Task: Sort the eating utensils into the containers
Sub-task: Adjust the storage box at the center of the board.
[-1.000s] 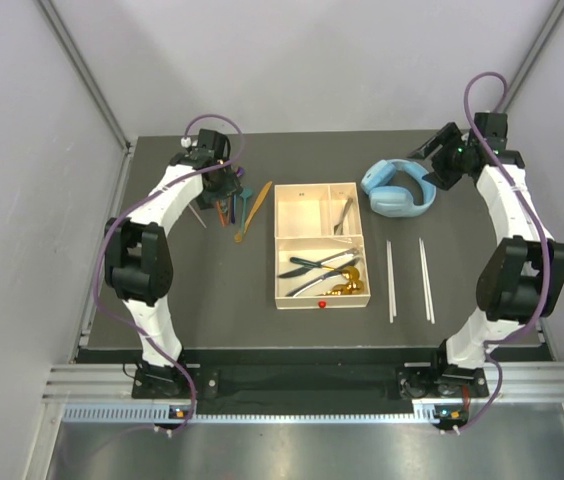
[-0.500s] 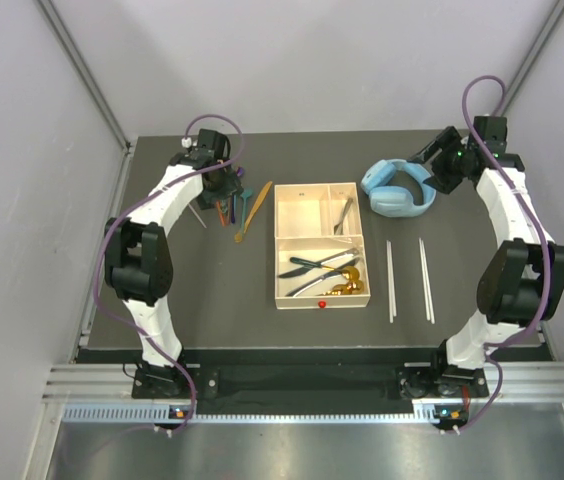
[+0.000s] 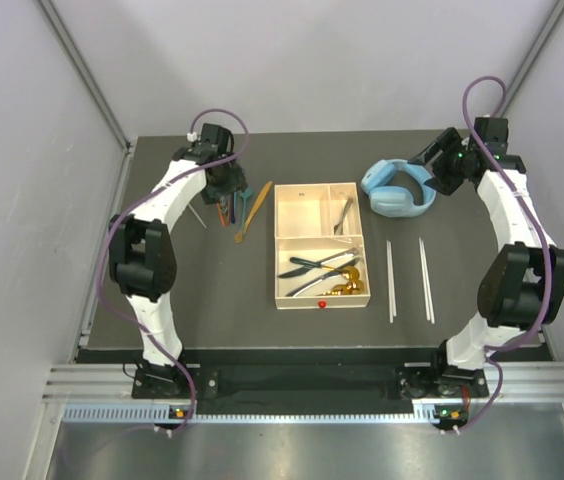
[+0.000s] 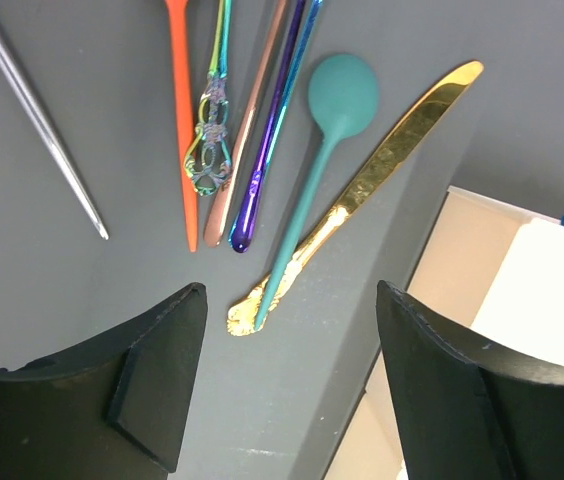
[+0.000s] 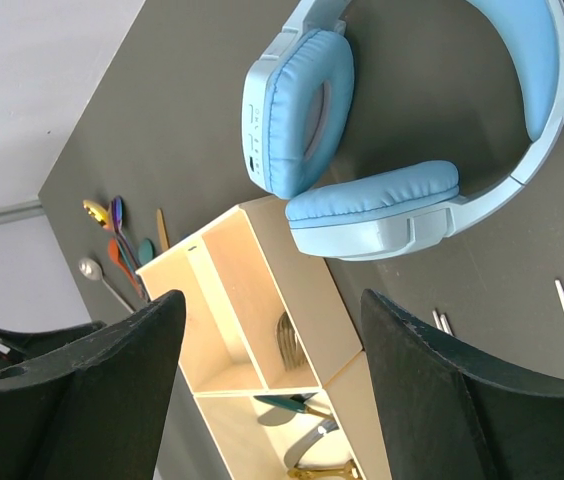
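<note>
The cream tray (image 3: 320, 300) holds a fork (image 3: 344, 213) in its back right small section and dark knives (image 3: 312, 268) and gold spoons (image 3: 348, 284) in the large section. Loose utensils (image 3: 245, 208) lie left of it. In the left wrist view they are a teal spoon (image 4: 324, 155), gold knife (image 4: 382, 165), purple (image 4: 267, 130), copper (image 4: 245, 130), iridescent (image 4: 210, 140) and orange (image 4: 183, 120) pieces. My left gripper (image 3: 227, 196) hangs open above them (image 4: 292, 370). My right gripper (image 3: 430, 164) is open and empty by the headphones (image 5: 272, 300). Two chopstick pairs (image 3: 391, 280) (image 3: 425, 278) lie right of the tray.
Light-blue headphones (image 3: 399, 187) lie at the back right, next to the tray's far corner, large in the right wrist view (image 5: 362, 130). A thin silver spoon (image 4: 42, 120) lies left of the coloured utensils. Grey walls enclose the dark table on three sides.
My left wrist has shifted slightly back and to the right over the loose utensils. The right arm has barely moved. No object has moved.
</note>
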Controlling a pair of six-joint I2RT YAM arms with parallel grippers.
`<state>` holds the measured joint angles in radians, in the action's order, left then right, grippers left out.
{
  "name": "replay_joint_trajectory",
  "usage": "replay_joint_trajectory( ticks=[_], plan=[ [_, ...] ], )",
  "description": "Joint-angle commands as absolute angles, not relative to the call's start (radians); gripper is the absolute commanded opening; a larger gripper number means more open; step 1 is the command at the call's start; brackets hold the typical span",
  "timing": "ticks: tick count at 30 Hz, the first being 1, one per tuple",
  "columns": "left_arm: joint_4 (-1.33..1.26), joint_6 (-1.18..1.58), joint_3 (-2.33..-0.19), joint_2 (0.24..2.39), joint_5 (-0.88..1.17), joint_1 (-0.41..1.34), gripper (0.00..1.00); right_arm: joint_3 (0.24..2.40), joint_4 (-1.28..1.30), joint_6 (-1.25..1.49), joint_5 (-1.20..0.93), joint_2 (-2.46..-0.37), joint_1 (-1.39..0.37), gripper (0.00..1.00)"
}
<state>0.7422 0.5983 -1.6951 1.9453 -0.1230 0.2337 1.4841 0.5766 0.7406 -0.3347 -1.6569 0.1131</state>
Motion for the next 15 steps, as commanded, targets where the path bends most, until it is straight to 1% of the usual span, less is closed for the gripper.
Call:
replay_joint_trajectory(
  ticks=[1,7,15],
  plan=[
    [0.776,0.589,-1.762,1.965,-0.126,0.238,0.75,1.511,0.563,0.729,-0.333,-1.643,0.103,0.71],
    [0.792,0.580,-1.789,1.982,-0.135,0.238,0.76,1.534,0.564,0.729,-0.333,-1.664,0.103,0.71],
    [0.782,0.577,-1.795,1.991,-0.094,0.241,0.75,1.534,0.587,0.719,-0.344,-1.681,0.103,0.72]
  ],
)
